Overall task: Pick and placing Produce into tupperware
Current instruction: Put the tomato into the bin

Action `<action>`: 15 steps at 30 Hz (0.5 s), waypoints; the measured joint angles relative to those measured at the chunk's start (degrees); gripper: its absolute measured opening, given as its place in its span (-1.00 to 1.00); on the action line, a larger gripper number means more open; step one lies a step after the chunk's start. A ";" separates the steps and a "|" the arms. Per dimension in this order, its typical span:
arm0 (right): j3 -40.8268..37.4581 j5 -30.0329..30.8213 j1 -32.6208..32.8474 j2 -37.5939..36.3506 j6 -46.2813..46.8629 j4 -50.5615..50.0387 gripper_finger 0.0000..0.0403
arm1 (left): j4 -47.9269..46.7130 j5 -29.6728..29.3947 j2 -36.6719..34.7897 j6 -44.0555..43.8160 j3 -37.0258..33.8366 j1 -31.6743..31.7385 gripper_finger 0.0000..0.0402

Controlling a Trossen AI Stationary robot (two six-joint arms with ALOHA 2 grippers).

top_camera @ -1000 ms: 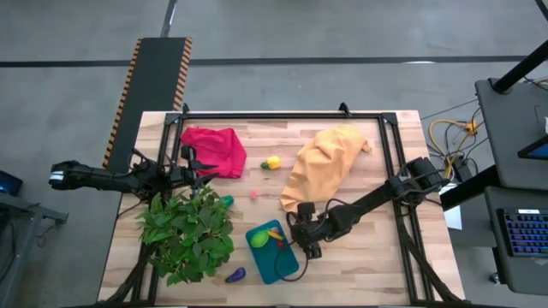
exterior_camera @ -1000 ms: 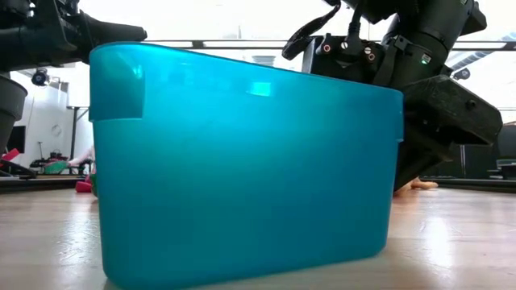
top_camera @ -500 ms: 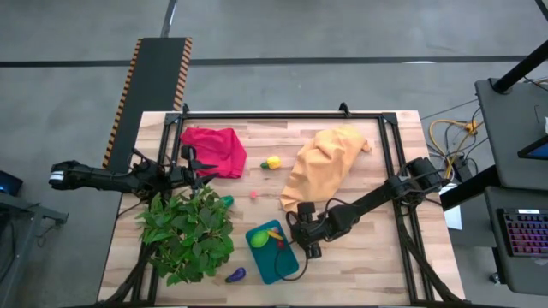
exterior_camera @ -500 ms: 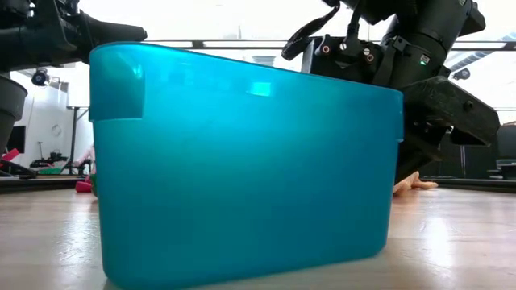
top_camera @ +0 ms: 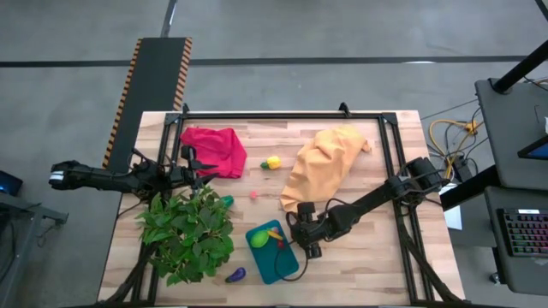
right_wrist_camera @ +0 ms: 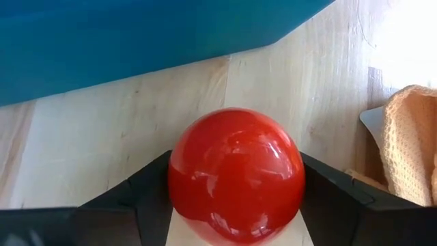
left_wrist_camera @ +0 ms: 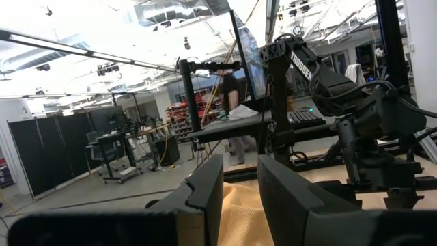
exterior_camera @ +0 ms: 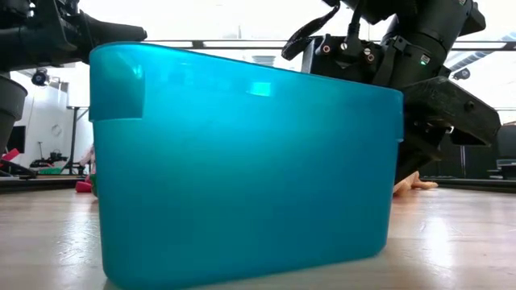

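Observation:
The teal tupperware [top_camera: 272, 251] stands at the near middle of the table, with green, yellow and red toy pieces [top_camera: 272, 234] inside. It fills the low view [exterior_camera: 242, 161]. My right gripper [top_camera: 300, 240] is just right of it, shut on a glossy red ball-shaped fruit [right_wrist_camera: 235, 174]. A purple eggplant [top_camera: 235, 275], a yellow lemon [top_camera: 272, 162], a small pink piece [top_camera: 253, 195] and a green piece [top_camera: 227, 201] lie on the wood. My left gripper [top_camera: 199, 165] waits at the left by the red cloth, its fingers [left_wrist_camera: 208, 195] a narrow gap apart and empty. My right gripper pinches the red fruit between its two fingers [right_wrist_camera: 147, 195], one on each side of its round body [right_wrist_camera: 181, 174]. The fruit sits over bare wood beside the tupperware's wall [right_wrist_camera: 136, 34]. Whether it rests on the table I cannot tell.
A big leafy green plant [top_camera: 188, 235] stands left of the tupperware. A red cloth [top_camera: 214, 150] lies at the far left and a yellow-orange cloth [top_camera: 321, 167] at the far right, close behind my right gripper. A black frame [top_camera: 282, 116] borders the table.

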 joint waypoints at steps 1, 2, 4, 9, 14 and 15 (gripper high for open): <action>0.00 0.09 0.00 0.00 0.08 -0.01 0.22 | 0.00 0.01 0.01 0.00 0.01 -0.01 -0.61; 0.00 0.11 0.00 0.00 0.13 -0.01 0.23 | 0.00 0.01 0.01 0.01 0.02 0.00 -0.61; 0.00 0.12 0.01 0.00 0.13 -0.03 0.24 | 0.00 0.00 0.00 0.00 0.00 -0.01 -0.61; 0.00 0.11 0.02 0.00 -0.14 -0.03 0.22 | 0.00 0.01 0.01 0.01 0.00 0.00 -0.61; 0.76 0.10 0.02 -0.07 -1.87 -0.77 0.22 | 0.00 -0.01 0.00 0.12 0.00 0.00 -0.61; 1.22 0.11 0.02 -0.08 -2.52 -1.16 0.22 | 0.00 -0.01 0.00 0.12 0.00 0.00 -0.61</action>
